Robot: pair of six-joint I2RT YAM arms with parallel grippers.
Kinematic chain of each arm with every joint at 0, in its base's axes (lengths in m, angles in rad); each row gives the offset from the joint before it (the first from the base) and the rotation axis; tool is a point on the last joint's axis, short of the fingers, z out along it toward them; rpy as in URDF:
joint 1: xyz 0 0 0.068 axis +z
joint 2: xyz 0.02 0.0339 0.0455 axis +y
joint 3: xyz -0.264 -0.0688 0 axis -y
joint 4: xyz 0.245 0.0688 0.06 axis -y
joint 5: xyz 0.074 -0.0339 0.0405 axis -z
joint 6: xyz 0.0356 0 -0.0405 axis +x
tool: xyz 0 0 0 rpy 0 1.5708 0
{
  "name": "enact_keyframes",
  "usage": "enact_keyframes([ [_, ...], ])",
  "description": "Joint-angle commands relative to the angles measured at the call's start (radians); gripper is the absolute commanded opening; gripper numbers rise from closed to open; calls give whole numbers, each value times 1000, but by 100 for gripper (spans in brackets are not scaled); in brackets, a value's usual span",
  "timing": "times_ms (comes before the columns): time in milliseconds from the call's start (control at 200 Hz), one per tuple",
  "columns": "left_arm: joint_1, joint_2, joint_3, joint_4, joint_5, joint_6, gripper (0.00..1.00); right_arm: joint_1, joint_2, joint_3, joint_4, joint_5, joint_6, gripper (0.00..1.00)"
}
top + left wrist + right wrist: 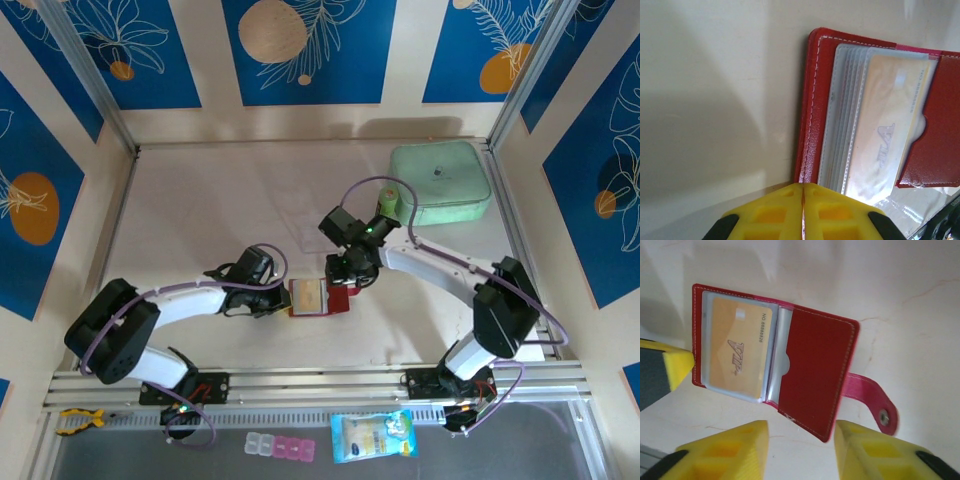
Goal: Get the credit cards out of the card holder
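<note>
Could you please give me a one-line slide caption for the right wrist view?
Open right gripper near the unfolded red card holder, an orange-yellow card in its sleeve.

A small red card holder (815, 365) lies open and flat on the pale worktop (220, 220), its pink snap tab (875, 402) stretched out to one side. 1 orange-yellow credit card (737, 352), printed "VIP", sits inside the top clear sleeve (782, 335), beside the red pocket.
</note>
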State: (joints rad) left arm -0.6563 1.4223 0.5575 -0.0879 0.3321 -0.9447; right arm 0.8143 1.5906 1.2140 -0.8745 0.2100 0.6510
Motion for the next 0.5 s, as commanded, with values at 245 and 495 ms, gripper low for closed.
enact_keyframes([
  [245,5,-49,10,-46,-28,-12,10,-12,126,-37,11,20,44,57],
  [495,6,-63,15,-40,-30,-20,11,-20,179,-67,36,39,40,57],
])
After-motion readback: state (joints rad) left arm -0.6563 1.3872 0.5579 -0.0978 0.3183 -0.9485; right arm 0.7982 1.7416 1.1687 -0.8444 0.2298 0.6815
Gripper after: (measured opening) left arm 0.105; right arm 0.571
